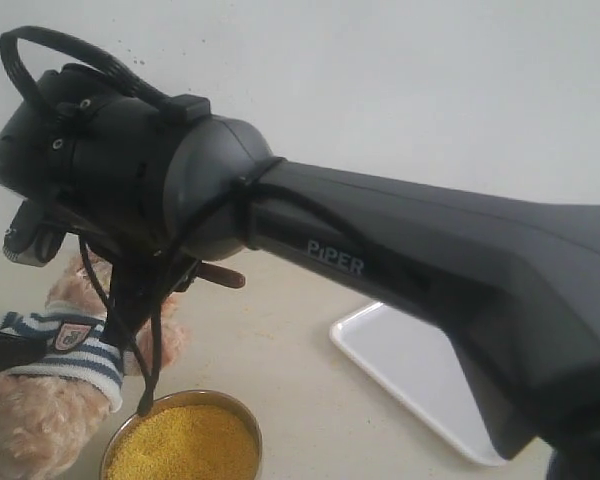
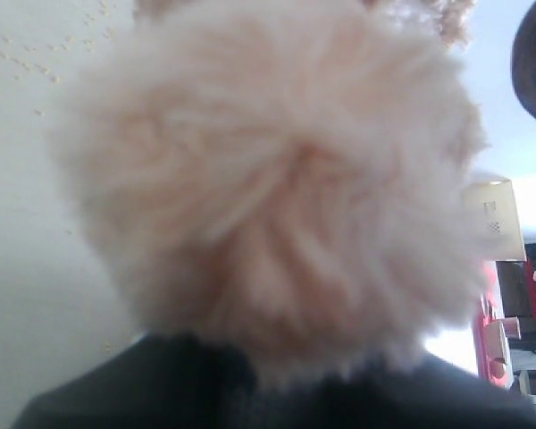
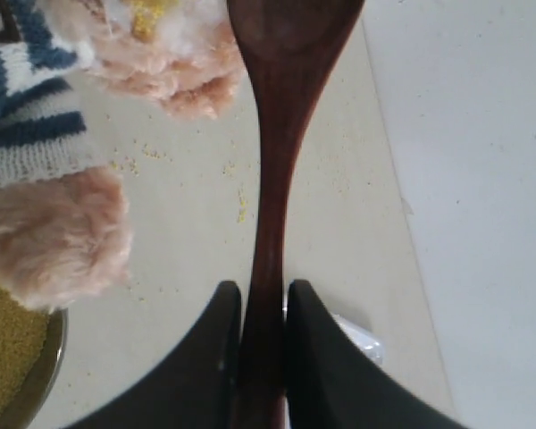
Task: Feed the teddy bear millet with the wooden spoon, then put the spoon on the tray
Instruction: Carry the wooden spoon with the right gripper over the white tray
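The teddy bear (image 1: 55,390) sits at the lower left in its striped shirt; its fur (image 2: 277,179) fills the left wrist view. My left gripper (image 2: 286,380) is pressed into that fur and appears as a dark shape (image 1: 0,352) at the bear's shirt. My right gripper (image 3: 263,290) is shut on the handle of the wooden spoon (image 3: 277,134). The spoon's bowl is beside the bear's muzzle (image 3: 161,54), which has yellow grains on it. The spoon's handle end (image 1: 225,275) pokes out under the wrist. The millet (image 1: 185,445) fills a metal bowl (image 1: 250,420). The tray (image 1: 410,370) lies at the right.
The right arm (image 1: 380,260) crosses the exterior view from right to left and hides much of the table. Stray grains (image 3: 241,210) are scattered on the beige tabletop. A white wall (image 3: 482,179) stands behind. The millet bowl's rim (image 3: 49,357) is close under the bear's paw (image 3: 58,237).
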You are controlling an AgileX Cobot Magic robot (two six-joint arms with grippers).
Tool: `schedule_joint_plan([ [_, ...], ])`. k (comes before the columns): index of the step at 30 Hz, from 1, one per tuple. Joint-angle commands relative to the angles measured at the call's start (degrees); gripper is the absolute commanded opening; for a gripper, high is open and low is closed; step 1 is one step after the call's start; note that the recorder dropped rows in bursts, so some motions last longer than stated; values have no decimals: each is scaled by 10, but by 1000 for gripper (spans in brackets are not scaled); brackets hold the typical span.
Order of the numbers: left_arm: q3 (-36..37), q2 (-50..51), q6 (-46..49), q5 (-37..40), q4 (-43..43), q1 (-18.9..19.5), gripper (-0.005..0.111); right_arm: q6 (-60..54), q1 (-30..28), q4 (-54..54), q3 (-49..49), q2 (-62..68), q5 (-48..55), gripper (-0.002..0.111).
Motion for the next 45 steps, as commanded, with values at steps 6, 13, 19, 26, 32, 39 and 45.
schedule_joint_plan([
  [6, 0, 0, 5, 23, -6, -1, 4, -13, -115, 250, -3, -69, 4, 0],
  [13, 0, 0, 5, 41, 2, -1, 4, -18, -180, 321, 37, -133, 4, 0],
  [19, 0, 0, 5, 54, 9, -1, 4, -37, -217, 282, 147, -211, 4, 0],
  [26, 0, 0, 5, 54, 12, -1, 4, -38, -326, 268, 309, -322, 4, 0],
  [32, 0, 0, 5, 53, 11, -1, 4, -50, -430, 371, 408, -364, -40, 0],
  [39, 0, 0, 5, 47, 2, -1, 4, -64, -454, 420, 457, -363, -92, 0],
  [45, 0, 0, 5, 43, -4, -1, 4, -69, -454, 425, 457, -345, -104, 0],
])
